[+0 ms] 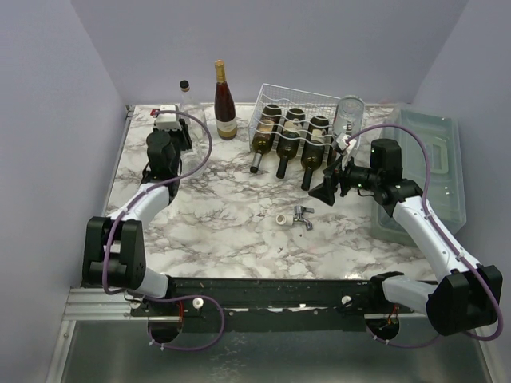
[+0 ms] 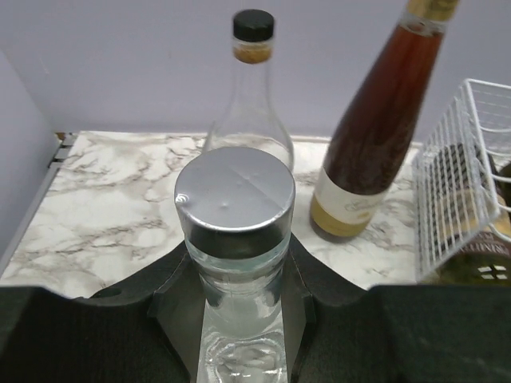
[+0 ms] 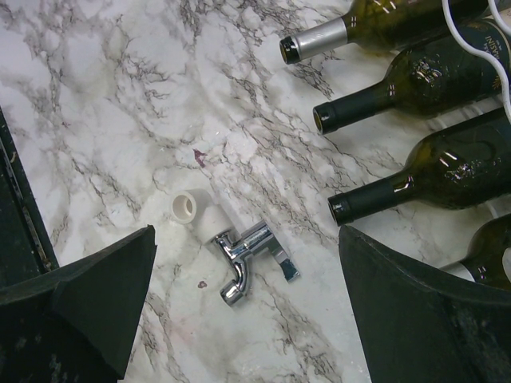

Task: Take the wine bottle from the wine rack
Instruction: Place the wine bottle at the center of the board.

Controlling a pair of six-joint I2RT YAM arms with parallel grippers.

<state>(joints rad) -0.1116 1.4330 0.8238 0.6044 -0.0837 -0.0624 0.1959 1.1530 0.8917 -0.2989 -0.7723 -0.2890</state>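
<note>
A clear bottle with a silver cap (image 2: 235, 199) is clamped between the fingers of the left gripper (image 2: 239, 271) at the far left of the marble surface (image 1: 231, 211), well apart from the white wine rack (image 1: 275, 96) and near a black-capped clear bottle (image 2: 251, 104) and an amber bottle (image 2: 375, 136). Four dark wine bottles (image 1: 289, 136) are seen lying in the rack, necks jutting out. The fingers of the right gripper (image 3: 247, 239) are spread wide, nothing grasped, above a chrome tap fitting (image 3: 239, 267)

A laboratory robot cell: plain lavender walls (image 1: 319, 40) enclose the marble-pattern table (image 1: 231, 227), and a black arm rail (image 1: 271, 294) runs along its near edge.
</note>
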